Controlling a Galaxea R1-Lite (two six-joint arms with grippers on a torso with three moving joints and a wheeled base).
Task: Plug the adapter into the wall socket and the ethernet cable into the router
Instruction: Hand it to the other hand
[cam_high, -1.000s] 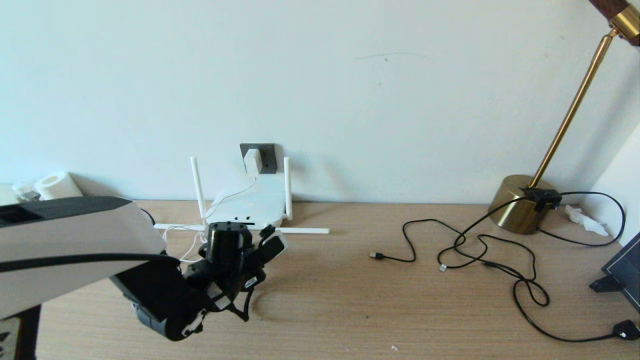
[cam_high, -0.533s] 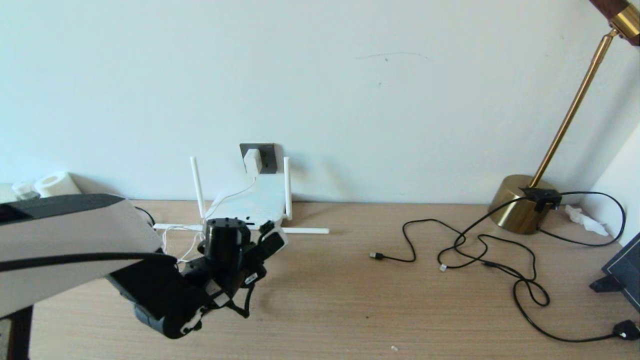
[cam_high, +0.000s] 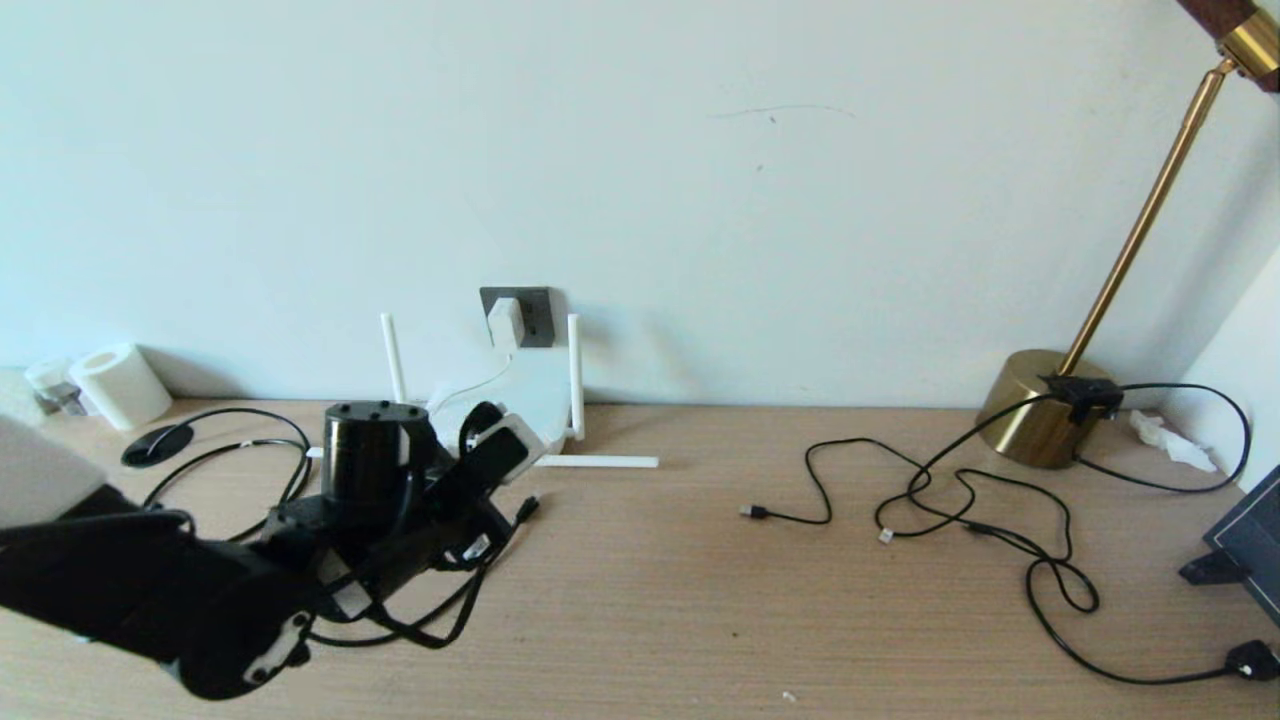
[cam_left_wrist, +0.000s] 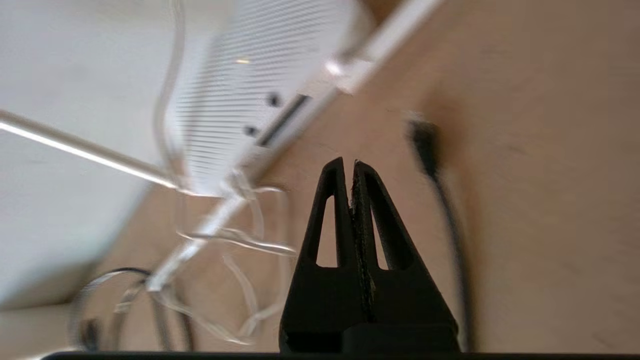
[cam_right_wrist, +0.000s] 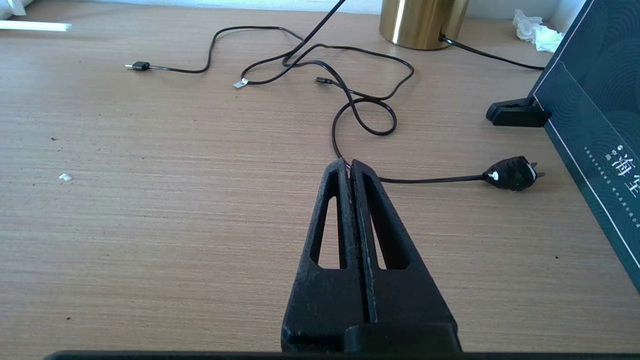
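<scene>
Head view: the adapter (cam_high: 505, 321) sits in the wall socket (cam_high: 530, 315). Left gripper (cam_high: 505, 445) has pulled back toward the left, uncovering the ethernet cable (cam_high: 240, 450) and its connector (cam_high: 527, 508), which lies on the desk (cam_high: 700, 600) beside the router (cam_high: 520, 395), seemingly unplugged.

Left wrist view: fingers (cam_left_wrist: 372, 200) pressed together, holding nothing, near the router's port edge (cam_left_wrist: 280, 120).

Right wrist view: right gripper (cam_right_wrist: 348, 167) closed, idle over the desk. Cable likely comes next.

Left pincer (cam_high: 500, 445) higher, farther left.
</scene>
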